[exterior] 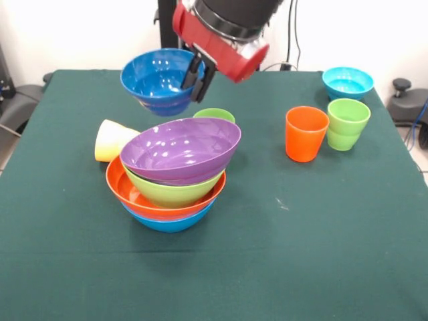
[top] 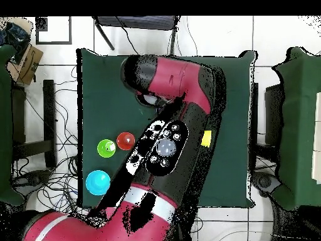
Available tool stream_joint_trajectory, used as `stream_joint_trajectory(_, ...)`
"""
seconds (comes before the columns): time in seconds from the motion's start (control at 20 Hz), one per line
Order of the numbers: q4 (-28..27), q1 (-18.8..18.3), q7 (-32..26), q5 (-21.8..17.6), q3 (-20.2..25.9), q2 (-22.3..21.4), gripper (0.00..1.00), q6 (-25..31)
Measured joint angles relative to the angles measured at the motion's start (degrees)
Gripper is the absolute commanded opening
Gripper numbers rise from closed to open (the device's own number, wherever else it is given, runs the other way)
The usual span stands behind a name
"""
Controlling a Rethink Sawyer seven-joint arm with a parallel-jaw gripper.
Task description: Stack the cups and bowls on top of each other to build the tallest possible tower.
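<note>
My gripper [exterior: 196, 78] is shut on the right rim of the dark blue bowl [exterior: 156, 79] and holds it in the air behind and above the tower. The tower [exterior: 175, 175] is a nested pile: blue bowl [exterior: 170, 223] lowest, then orange [exterior: 127, 189], lime green [exterior: 175, 192] and a tilted purple bowl [exterior: 180, 148] on top. A yellow cup [exterior: 112, 140] lies on its side left of the tower. A green cup [exterior: 215, 115] peeks out behind the purple bowl. In the overhead view the arm [top: 166, 144] hides the gripper and the tower.
An orange cup [exterior: 305, 133] [top: 125, 140] and a light green cup [exterior: 346, 123] [top: 105, 148] stand upright together at the right. A turquoise bowl [exterior: 347, 82] [top: 98, 182] sits behind them near the table's far right corner. The green tablecloth [exterior: 321, 227] covers the table.
</note>
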Motion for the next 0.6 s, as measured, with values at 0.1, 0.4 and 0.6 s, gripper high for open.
stream_joint_trajectory(0.1,-2.7,-0.1,0.0,0.2,0.0,1.5,0.0,1.8)
stream_joint_trajectory(0.4,-12.8,-0.4,0.0,2.1,0.0,7.2,0.0,9.8)
stream_joint_trajectory(0.6,-22.3,-0.8,0.0,4.5,-0.4,12.3,0.0,17.1)
